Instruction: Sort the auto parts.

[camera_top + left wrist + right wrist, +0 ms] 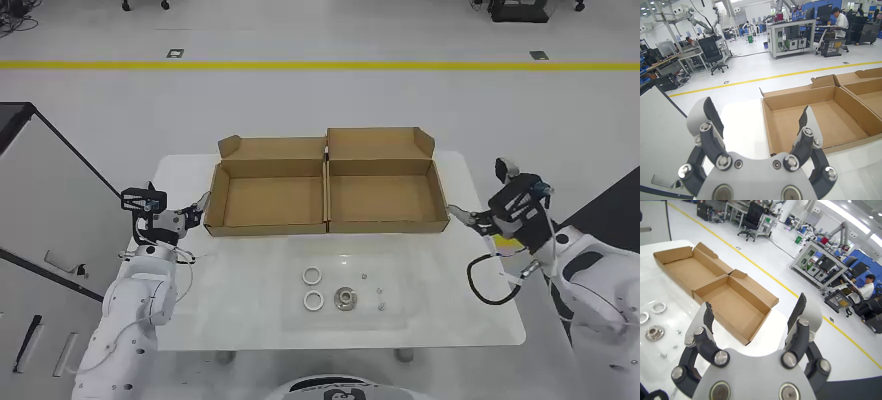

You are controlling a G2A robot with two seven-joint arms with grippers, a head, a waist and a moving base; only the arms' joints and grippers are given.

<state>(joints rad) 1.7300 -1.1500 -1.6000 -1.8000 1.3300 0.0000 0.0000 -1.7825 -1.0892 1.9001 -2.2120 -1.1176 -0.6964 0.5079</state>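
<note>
Right pincer probably well apart from flange

2 metal rings, flanged hub, sm. fasteners flat on table, near 2 open cardboard boxes.

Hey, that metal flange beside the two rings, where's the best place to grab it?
Probably the raised centre hub of the flange, coming straight down from above. It lies flat on the table, hub up, so its thin rim sits too low to pinch, while the hub stands clear.
</note>
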